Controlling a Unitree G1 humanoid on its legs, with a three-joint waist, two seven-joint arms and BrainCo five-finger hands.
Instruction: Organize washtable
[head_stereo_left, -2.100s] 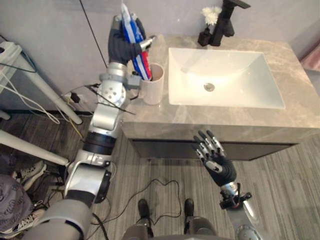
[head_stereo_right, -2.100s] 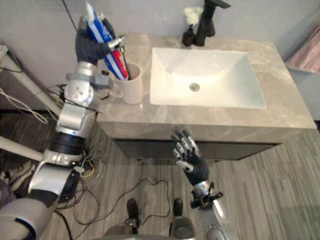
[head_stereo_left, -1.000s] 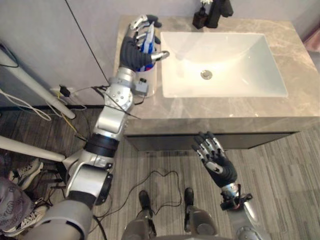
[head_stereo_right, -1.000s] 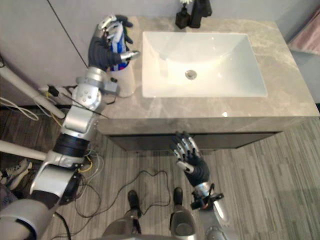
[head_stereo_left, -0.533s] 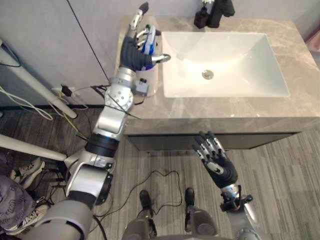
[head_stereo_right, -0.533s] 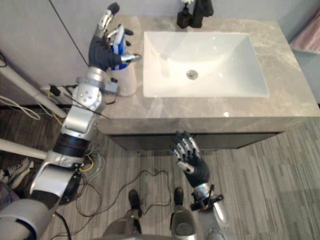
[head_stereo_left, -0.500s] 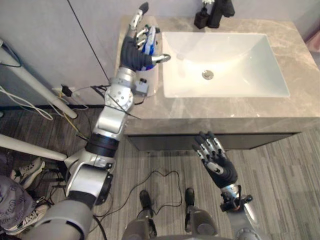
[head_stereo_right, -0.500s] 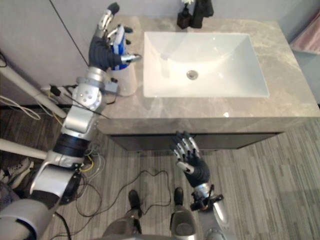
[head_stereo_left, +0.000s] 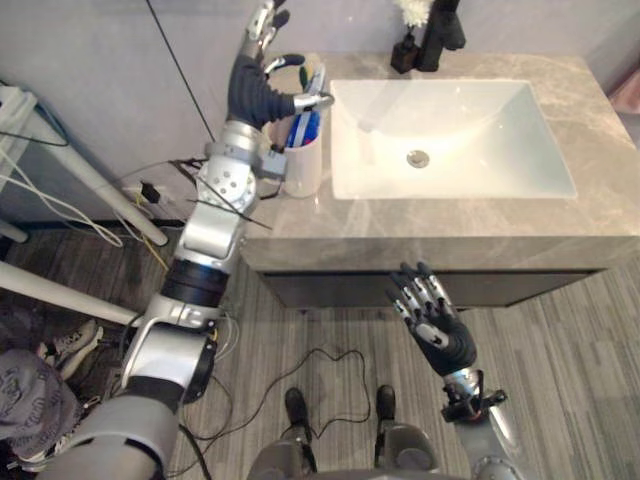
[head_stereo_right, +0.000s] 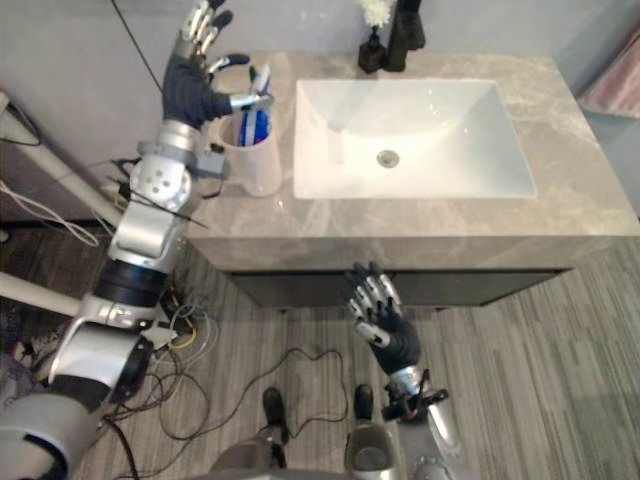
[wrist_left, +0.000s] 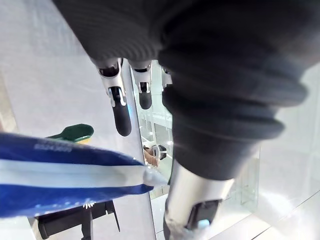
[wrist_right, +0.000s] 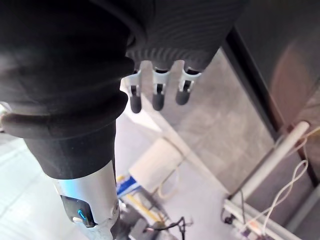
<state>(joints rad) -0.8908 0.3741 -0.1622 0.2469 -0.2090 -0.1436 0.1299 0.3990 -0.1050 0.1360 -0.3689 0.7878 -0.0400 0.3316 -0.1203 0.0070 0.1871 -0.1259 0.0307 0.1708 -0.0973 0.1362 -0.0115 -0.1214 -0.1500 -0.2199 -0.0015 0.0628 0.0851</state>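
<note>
Sitting in the white cup (head_stereo_left: 303, 170) is a blue toothpaste tube (head_stereo_left: 308, 126).

One washtable (head_stereo_left: 420, 235) carried one white sink (head_stereo_left: 480, 165) with one drain (head_stereo_left: 418, 158). There was one black faucet (head_stereo_left: 443, 25) and one small dark vase (head_stereo_left: 405, 52) of white flowers. One cup (head_stereo_left: 303, 168) held one blue toothpaste tube (head_stereo_left: 309, 124) and one green-headed toothbrush (wrist_left: 72, 133); whether more brushes stood in it could not be told. Two hands were counted, the left hand (head_stereo_left: 252, 95) and the right hand (head_stereo_left: 440, 335).
</note>
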